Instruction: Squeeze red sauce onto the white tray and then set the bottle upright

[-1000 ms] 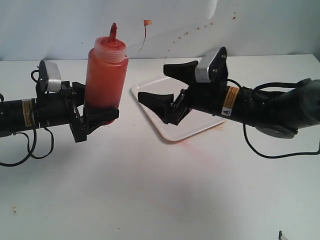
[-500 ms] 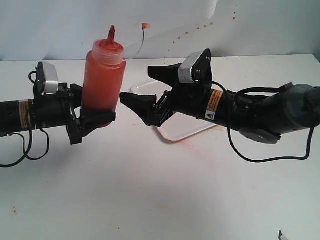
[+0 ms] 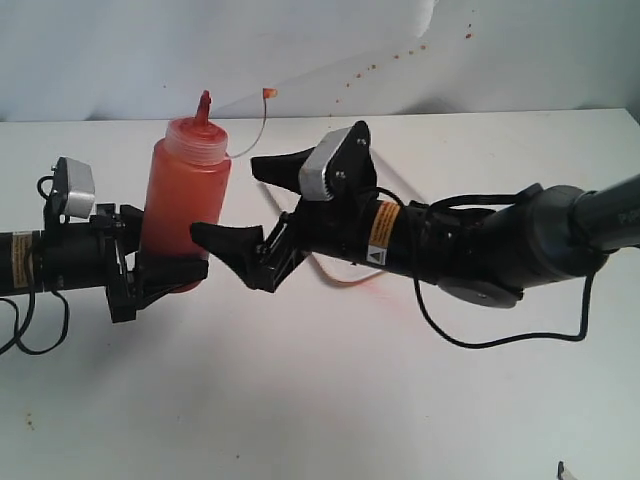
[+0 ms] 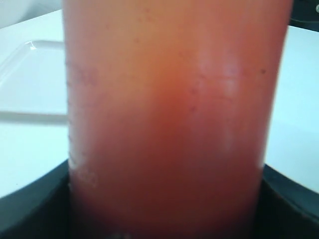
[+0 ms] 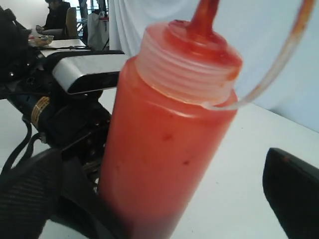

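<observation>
The bottle (image 3: 186,205) stands upright, orange-red, nozzle up, its thin tethered cap arching to the right. My left gripper (image 3: 168,273) is shut on the bottle's base; in the left wrist view the bottle (image 4: 169,109) fills the frame above the gripper (image 4: 164,204). My right gripper (image 3: 226,200) is open, reaching in from the right with one finger high and one low by the bottle's side. In the right wrist view the bottle (image 5: 164,139) sits between the spread fingers of that gripper (image 5: 162,199). The white tray (image 4: 30,114) lies to the right of the bottle. No red sauce dot shows on the tray.
The right arm (image 3: 470,245) stretches across the table's middle and covers most of the tray. Small red spatters (image 3: 375,68) mark the back wall. A faint pinkish stain (image 3: 365,283) lies on the table under the right arm.
My left gripper has carried the bottle left and a little lower. The right gripper, still open, has followed leftward from over the tray and now reaches the bottle's side.
</observation>
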Available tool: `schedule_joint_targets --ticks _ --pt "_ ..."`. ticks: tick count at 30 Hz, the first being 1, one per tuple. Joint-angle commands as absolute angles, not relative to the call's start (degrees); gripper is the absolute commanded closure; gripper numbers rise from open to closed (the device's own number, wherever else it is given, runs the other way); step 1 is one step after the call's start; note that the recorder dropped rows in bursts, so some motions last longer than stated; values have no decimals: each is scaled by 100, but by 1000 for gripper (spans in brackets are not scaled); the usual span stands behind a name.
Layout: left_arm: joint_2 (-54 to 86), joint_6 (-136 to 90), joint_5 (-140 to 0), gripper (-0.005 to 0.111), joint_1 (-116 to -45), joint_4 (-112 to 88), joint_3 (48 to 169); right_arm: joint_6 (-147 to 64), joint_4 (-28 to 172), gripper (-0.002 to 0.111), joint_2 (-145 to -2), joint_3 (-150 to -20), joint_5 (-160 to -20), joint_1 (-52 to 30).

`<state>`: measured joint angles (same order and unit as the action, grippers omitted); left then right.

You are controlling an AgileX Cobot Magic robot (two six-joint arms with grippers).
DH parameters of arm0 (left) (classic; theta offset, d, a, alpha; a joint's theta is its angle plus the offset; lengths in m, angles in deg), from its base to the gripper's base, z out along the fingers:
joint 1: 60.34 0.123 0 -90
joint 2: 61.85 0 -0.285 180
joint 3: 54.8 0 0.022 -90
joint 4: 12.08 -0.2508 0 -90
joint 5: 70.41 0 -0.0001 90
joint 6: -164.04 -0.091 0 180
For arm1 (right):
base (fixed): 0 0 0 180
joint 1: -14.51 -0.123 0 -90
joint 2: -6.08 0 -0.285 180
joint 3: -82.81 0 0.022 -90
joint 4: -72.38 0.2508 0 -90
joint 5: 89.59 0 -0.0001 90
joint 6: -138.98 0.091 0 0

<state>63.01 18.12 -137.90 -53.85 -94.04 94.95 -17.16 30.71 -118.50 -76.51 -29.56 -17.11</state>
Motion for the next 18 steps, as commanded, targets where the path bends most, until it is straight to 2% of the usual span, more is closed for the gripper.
schedule_joint_targets --ticks 1,8,16,18 --pt "6223 1794 -14037 107 -5466 -9342 9488 -1876 4134 5 -11810 -7678 -3138 -2057" --pt "6223 1807 -14037 107 -5466 -9342 9488 -1552 4087 5 -11879 -8395 -4295 -2518" --pt "6223 1807 -14037 107 -5466 -9318 9488 -1247 4195 5 -12177 -8908 -4494 -2775" --pt "6223 1789 -14037 107 -5466 -9234 9488 -1233 4195 10 -12193 -8908 -4605 -2775"
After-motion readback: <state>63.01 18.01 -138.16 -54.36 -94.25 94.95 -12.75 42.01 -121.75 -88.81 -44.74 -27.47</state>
